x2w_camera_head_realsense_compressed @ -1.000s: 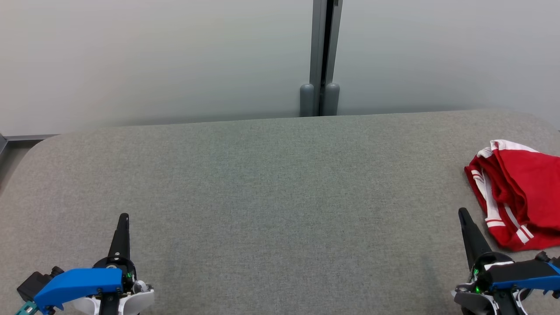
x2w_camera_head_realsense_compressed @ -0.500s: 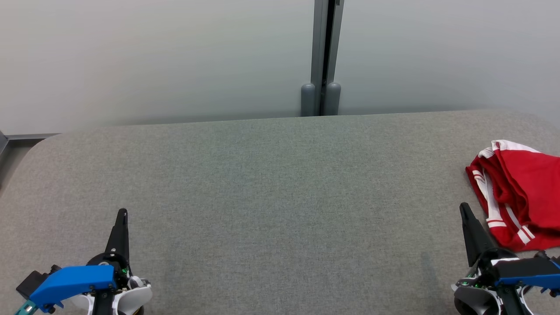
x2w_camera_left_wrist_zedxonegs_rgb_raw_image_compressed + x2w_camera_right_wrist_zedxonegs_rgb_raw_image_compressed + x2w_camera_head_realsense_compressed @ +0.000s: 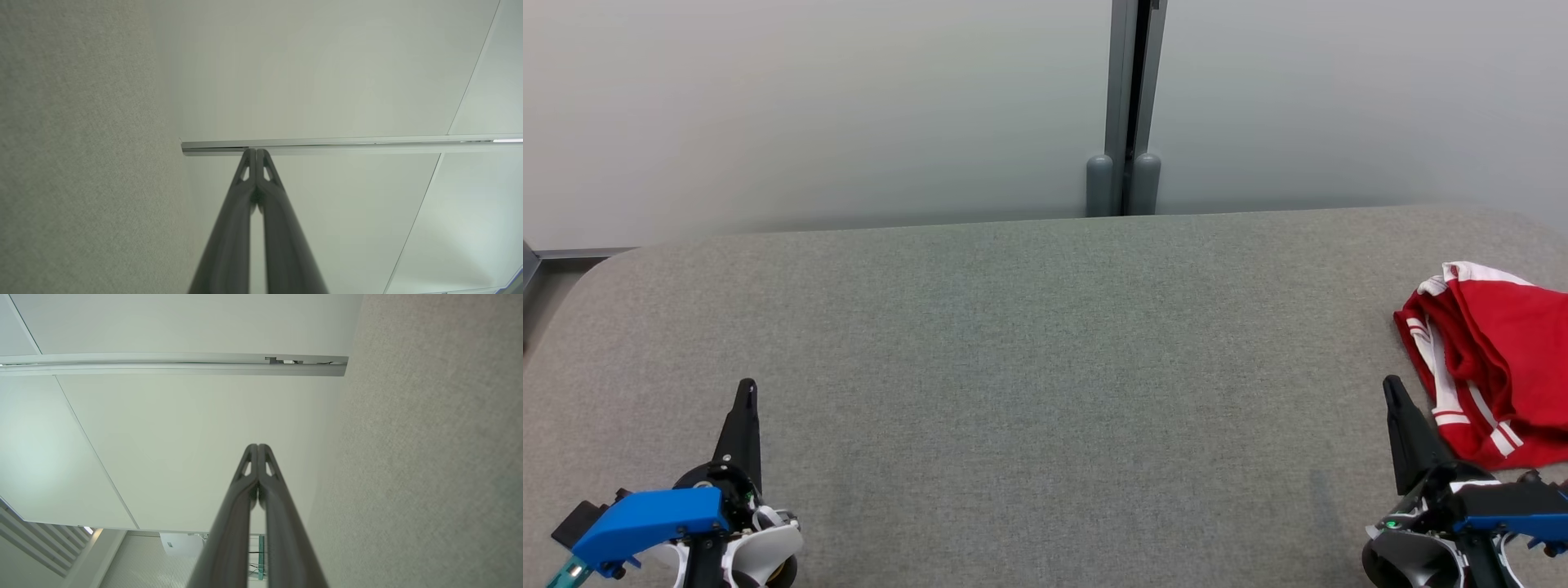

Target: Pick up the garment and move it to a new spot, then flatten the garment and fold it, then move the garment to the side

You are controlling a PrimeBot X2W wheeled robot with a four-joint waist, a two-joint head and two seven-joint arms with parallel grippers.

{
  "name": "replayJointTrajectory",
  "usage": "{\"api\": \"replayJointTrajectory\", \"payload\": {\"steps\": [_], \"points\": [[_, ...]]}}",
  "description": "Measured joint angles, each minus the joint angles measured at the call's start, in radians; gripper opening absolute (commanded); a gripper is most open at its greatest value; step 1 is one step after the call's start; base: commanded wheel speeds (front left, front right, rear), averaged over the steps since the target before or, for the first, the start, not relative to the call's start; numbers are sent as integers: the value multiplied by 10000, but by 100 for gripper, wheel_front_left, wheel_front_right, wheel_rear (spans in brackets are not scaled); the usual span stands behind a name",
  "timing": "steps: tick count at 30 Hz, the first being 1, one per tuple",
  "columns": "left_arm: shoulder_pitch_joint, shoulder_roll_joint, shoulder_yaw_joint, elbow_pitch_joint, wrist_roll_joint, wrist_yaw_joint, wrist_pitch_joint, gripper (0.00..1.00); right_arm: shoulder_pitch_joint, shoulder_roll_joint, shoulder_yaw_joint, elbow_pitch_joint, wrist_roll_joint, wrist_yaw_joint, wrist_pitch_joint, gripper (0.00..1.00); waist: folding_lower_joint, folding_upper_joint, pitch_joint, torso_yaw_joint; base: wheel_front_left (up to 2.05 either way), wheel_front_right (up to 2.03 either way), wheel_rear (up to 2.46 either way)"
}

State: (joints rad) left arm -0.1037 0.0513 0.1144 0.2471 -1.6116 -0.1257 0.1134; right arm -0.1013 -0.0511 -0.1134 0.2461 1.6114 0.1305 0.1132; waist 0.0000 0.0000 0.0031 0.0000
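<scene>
Head view. Garment (image 3: 1499, 351), red with white stripes: lies in rumpled layers at the table's (image 3: 1045, 343) right edge, cut off by the frame. Left gripper (image 3: 745, 390) and right gripper (image 3: 1392, 389): over the near edge, empty; the right is just beside the garment. We judge this fits either a heap awaiting pickup or a rough fold set aside. Since a second ago both tips have crept slightly farther from the near edge; the garment keeps its place.

Left wrist view. Fingers pressed together, holding nothing.

Right wrist view. Likewise.
</scene>
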Motion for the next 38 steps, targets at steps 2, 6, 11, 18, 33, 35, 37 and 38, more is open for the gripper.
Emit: {"api": "replayJointTrajectory", "payload": {"steps": [2, 6, 11, 18, 33, 35, 37, 38], "points": [[-3, 0, 0, -2, 0, -2, 6, 0, -4, 2, 0, 0, 2, 0, 0, 0, 0, 0, 0, 0, 0, 0, 0], [-3, -2, 0, -2, 0, -2, 6, 0, -19, 4, -2, 0, 2, 0, 0, 0, 0, 0, 0, 0, 0, 0, 0], [-3, -2, 0, -2, 0, -2, 6, 0, -21, 6, -2, -2, 2, 0, 0, 0, 0, 0, 0, 0, 0, 0, 0], [-3, -2, 2, -2, 0, -2, 6, 0, -21, 6, -2, -2, 2, 0, 0, 0, 0, 0, 0, 0, 0, 0, 0], [-3, -2, 2, -2, 0, -2, 6, 0, -22, 8, -2, -2, 2, 0, 0, 0, -1, 0, 0, 0, 0, 0, 0], [-3, -2, 2, -4, 0, -2, 6, 0, -22, 8, -2, -2, 2, 0, 0, 0, 0, 0, 0, 0, 0, 0, 0], [-3, -2, 2, -4, 0, -2, 6, 0, -22, 8, -2, -2, 2, 0, 0, 0, 0, 0, 0, 0, 0, 0, 0], [-3, -2, 2, -4, 0, -2, 6, 0, -22, 8, -2, -2, 2, 0, 0, 0, 0, 0, 0, 0, 0, 0, 0]]}}
